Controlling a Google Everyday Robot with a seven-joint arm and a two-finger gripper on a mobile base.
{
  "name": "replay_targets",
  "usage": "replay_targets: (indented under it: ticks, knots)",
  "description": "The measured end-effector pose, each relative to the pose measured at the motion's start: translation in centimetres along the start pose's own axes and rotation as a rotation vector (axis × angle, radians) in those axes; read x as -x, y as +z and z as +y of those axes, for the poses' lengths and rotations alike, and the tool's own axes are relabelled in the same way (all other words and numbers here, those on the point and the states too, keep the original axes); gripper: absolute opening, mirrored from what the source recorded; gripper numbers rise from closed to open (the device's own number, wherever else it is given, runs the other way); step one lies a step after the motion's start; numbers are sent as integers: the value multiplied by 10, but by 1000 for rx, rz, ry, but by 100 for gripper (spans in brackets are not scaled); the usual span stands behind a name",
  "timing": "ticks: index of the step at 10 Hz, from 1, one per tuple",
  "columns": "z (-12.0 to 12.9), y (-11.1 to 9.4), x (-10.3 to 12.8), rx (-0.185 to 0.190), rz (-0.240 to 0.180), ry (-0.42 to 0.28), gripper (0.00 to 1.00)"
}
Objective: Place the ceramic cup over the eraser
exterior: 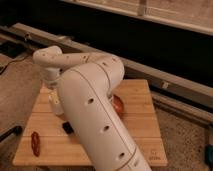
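Observation:
The white ceramic cup (55,104) stands at the left of the wooden table (140,125), mostly hidden behind my arm. My gripper (53,95) hangs from the wrist right at the cup, on or around its top. The black eraser (67,128) lies on the table just in front of the cup, partly covered by my arm. The cup and the eraser are apart.
My big white arm (95,115) fills the middle of the view and hides much of the table. A red elongated object (35,143) lies at the front left. A reddish-brown bowl (118,106) shows right of the arm. Dark rails run behind the table.

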Motion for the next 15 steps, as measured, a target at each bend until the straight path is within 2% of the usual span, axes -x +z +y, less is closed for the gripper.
replay_targets:
  ticks: [5, 10, 12, 15]
  knots:
    - [5, 23, -2, -5, 40, 3, 80]
    - [4, 23, -3, -8, 40, 5, 79]
    - [12, 15, -8, -14, 41, -10, 60]
    - [38, -10, -21, -21, 30, -27, 32]
